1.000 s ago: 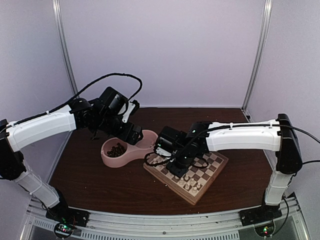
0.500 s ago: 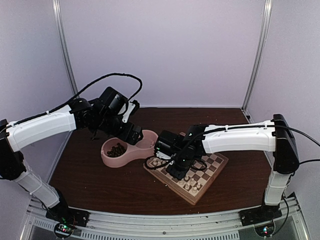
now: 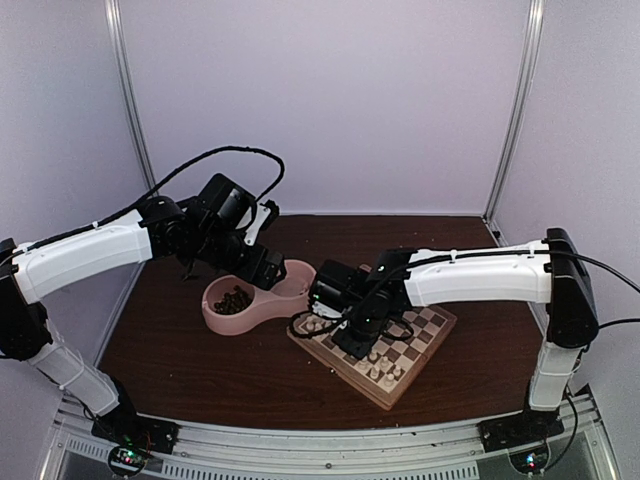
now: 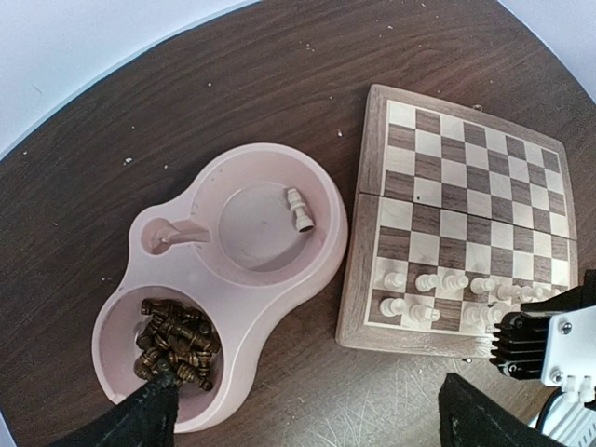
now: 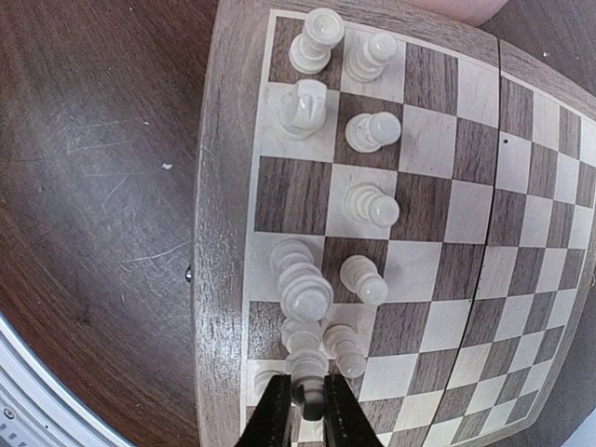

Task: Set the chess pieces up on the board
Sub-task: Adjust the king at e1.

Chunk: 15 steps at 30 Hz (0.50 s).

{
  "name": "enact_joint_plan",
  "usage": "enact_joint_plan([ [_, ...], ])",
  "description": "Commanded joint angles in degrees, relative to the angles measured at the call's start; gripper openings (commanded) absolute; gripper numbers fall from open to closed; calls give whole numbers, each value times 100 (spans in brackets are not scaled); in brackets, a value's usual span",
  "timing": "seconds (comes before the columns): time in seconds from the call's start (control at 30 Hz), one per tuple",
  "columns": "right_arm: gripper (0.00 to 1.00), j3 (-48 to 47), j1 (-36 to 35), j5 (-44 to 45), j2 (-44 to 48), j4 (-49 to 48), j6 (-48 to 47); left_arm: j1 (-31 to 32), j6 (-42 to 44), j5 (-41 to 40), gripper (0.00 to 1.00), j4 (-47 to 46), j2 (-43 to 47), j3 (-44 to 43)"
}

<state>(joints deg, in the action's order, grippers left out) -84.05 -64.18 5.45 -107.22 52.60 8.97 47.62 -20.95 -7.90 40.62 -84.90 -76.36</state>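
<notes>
Cream pieces [image 5: 303, 289] stood crowded on the board's [image 5: 219, 233] two ranks nearest one rim. The right gripper [image 5: 304, 410] was pinched narrow on one piece [image 5: 304, 368] at the picture's bottom edge. Its fingers [image 5: 273, 414] hid most of that piece, so its kind was unclear. The left gripper [image 4: 307, 410] hung wide and empty over the pink dish [image 4: 279, 307] beside the board. A lone cream piece [image 4: 300, 207] lay in one bowl, dark pieces [image 4: 177, 340] in the other. From above, the right arm [image 3: 480, 275] covered the grip.
</notes>
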Motion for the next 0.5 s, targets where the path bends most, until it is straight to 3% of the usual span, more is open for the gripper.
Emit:
enact_joint_plan([
  [0.0, 12, -17, 24, -34, -65, 84, -18, -46, 38, 51, 98, -54, 18, -63],
  [0.47, 7, 10, 27, -281, 164, 66, -46, -42, 29, 85, 98, -54, 9, -72],
])
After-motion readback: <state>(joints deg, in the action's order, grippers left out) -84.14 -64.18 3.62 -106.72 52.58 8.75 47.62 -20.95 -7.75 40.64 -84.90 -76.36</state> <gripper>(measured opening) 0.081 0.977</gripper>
